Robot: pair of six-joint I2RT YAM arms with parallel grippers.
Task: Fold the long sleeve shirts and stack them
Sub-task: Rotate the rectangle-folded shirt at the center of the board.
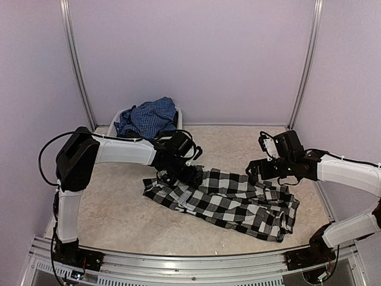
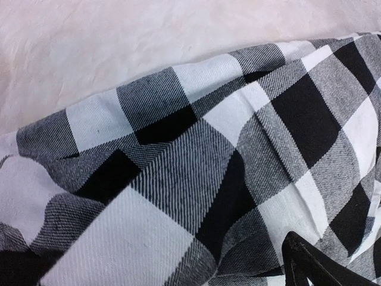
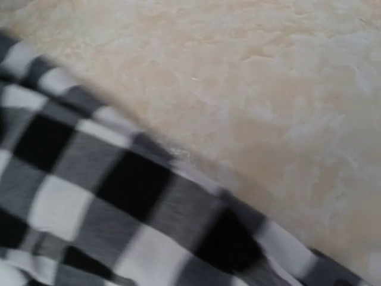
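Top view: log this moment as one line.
checked shirt: spread on table | blue shirt: in basket | left gripper: open at checked shirt | right gripper: open

Black-and-white checked shirt (image 3: 119,202) blurred, lower left; beige mottled table (image 3: 268,89) upper right.

the black-and-white checked shirt (image 1: 226,202) lies rumpled, spread across the counter (image 1: 119,208); the blue checked shirt (image 1: 149,116) sits bunched in the basket (image 1: 179,117) behind.
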